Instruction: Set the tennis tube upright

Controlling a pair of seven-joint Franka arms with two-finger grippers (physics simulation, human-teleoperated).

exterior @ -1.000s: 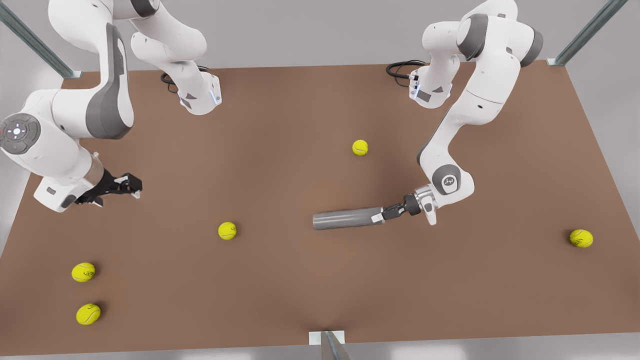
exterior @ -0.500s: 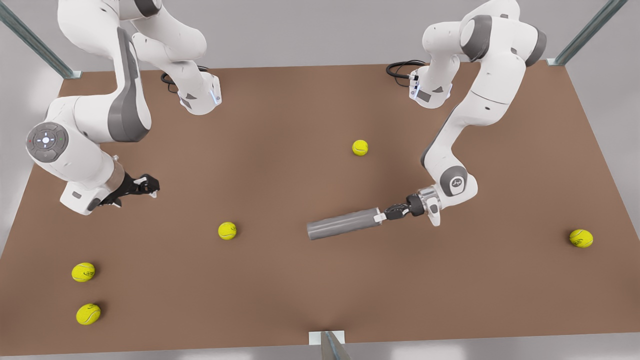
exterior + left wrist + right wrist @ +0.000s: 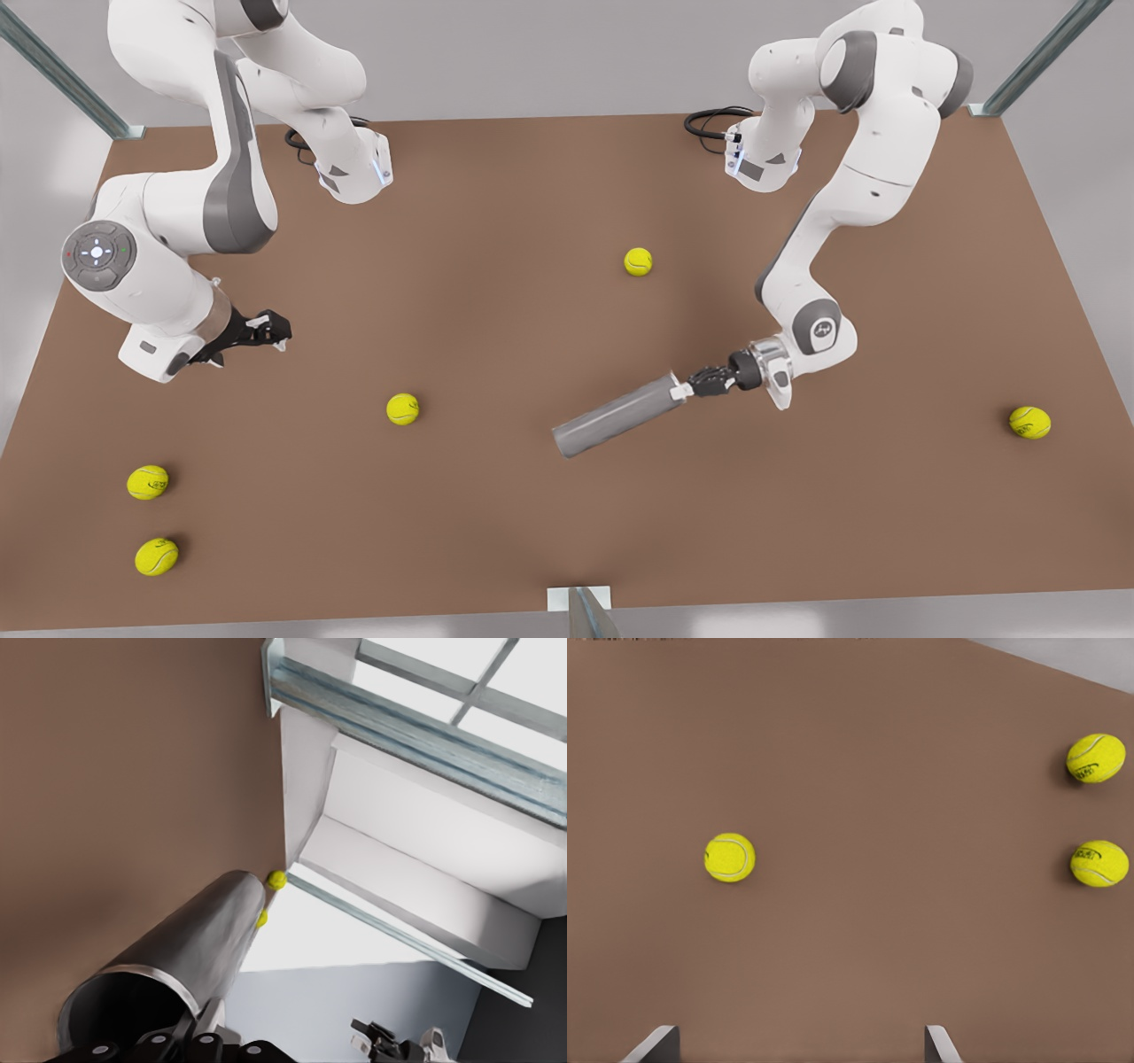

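A: Which hand is holding the tennis tube (image 3: 617,416)?

B: The left hand (image 3: 686,387). In the front view it is on the right side. Its fingers are pinching the rim at one end of the tube. The left wrist view is looking right down the tube (image 3: 168,964) from that open end.

A: Where is the tube now?

B: It is near the middle of the counter (image 3: 496,213), tilted. The gripped end is up and the far end is pointing down toward the counter. It cannot be told whether that low end is touching.

A: How should the arm do this well?

B: It should be keeping a firm pinch and swinging the held end up slowly over the low end, so the tube is not slipping or rolling. It should be letting go only when the tube is standing straight.

A: How is the arm sitting?

B: It is bent at the elbow, with the wrist low and reaching sideways.

A: And the other one?

B: The right hand (image 3: 266,330) is waiting farther off, above the counter near three tennis balls (image 3: 730,857), with its fingers spread and holding nothing.
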